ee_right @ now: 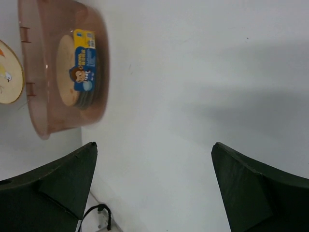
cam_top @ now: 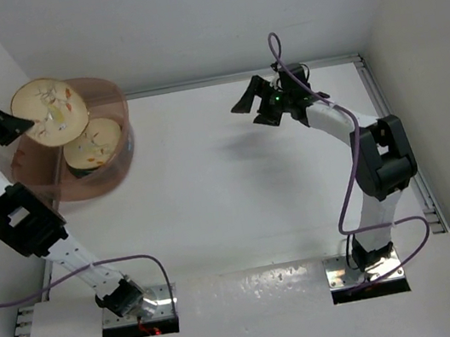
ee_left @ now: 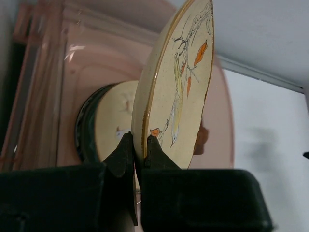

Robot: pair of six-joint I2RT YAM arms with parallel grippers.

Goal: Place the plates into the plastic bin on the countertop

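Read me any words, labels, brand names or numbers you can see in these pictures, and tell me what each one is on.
On the plastic bin wall, a sticker: yellow and blue with a cartoon figure. Its print is too blurred to read.
On the raised bird plate: painted birds and twigs only, no words.
No other text, brand or number shows in any view.

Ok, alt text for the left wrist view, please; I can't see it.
The left gripper pinches a cream bird plate by its rim, holding it on edge before the pink bin. Inside it, another cream plate tops a stack.
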